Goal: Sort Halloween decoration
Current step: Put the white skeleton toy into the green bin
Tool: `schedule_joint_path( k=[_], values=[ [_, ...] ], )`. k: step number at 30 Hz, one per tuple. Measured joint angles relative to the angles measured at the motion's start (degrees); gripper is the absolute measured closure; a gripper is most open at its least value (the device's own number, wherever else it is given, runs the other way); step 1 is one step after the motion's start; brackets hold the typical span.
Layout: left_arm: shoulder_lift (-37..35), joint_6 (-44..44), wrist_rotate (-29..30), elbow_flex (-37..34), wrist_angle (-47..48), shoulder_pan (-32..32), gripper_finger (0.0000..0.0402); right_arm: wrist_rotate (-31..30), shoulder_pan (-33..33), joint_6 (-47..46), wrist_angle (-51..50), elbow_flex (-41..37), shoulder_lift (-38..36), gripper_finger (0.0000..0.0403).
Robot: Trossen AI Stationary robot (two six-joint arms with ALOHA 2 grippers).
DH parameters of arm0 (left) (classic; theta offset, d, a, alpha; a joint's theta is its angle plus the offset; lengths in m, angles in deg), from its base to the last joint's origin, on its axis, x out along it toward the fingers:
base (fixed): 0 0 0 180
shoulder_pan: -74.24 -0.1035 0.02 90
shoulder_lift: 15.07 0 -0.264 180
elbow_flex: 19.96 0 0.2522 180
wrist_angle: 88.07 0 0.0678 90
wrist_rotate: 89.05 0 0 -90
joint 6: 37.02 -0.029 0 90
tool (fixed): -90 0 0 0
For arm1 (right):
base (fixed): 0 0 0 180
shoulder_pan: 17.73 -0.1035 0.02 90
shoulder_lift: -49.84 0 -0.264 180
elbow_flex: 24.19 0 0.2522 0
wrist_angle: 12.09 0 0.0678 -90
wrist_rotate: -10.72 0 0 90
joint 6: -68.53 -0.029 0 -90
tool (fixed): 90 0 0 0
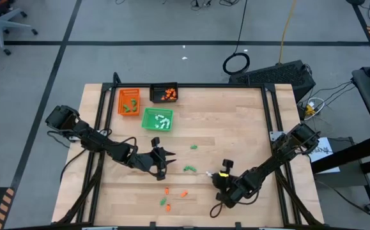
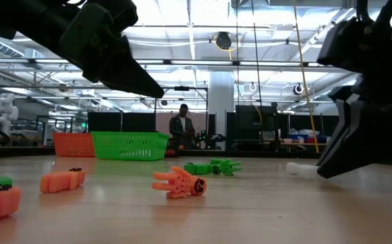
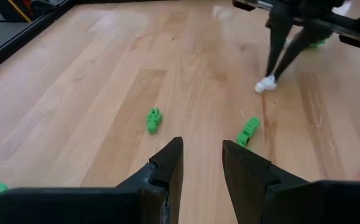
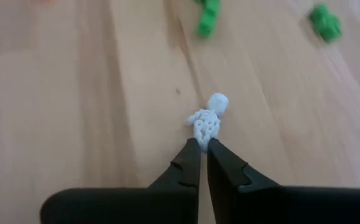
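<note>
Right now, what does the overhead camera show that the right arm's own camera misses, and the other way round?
Only the high view shows the orange tray, black tray, green tray and left end effector. Only the right wrist view shows the right end effector shut on the white skeleton figure, clamped at its lower end. Both show loose green pieces on the wooden table.

3 trays (image 1: 129, 101), 2 arms (image 1: 101, 144), 1 white skeleton (image 4: 207, 119)

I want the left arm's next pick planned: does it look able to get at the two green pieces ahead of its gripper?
Probably yes. The left gripper is open and empty, and bare table lies between it and both green pieces. The right gripper works farther off, shut on a white piece.
</note>
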Motion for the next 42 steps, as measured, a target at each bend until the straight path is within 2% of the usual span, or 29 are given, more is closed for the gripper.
schedule_joint_path(
  k=[5, 12, 19, 27, 35, 42],
  values=[
    [0.00, 0.06, -0.07, 0.00, -2.38, 0.01, 0.0291, -1.51, -0.06, 6.59, 4.76, 0.02, -0.07, 0.0402],
    [1.57, -0.63, -4.78, 0.02, -7.95, 0.39, 0.0291, -1.69, -0.17, 15.88, 12.05, 0.04, -0.09, 0.0403],
    [9.58, -11.60, -8.26, 1.33, -21.13, 3.97, 0.0260, -1.82, -0.20, 23.55, 20.77, 0.07, -0.13, 0.0403],
    [17.49, -15.56, -8.05, 8.15, -21.52, 6.44, 0.0197, -1.76, -0.20, 27.41, 26.09, 0.11, -0.13, 0.0403],
    [23.83, -16.76, -7.90, 14.91, -20.39, 5.57, 0.0194, -1.48, -0.31, 28.49, 27.69, 0.11, -0.15, 0.0403],
    [24.98, -17.01, -10.67, 15.52, -20.28, 4.52, 0.0194, -1.38, -0.39, 28.73, 27.80, 0.11, -0.15, 0.0403]
  ],
)
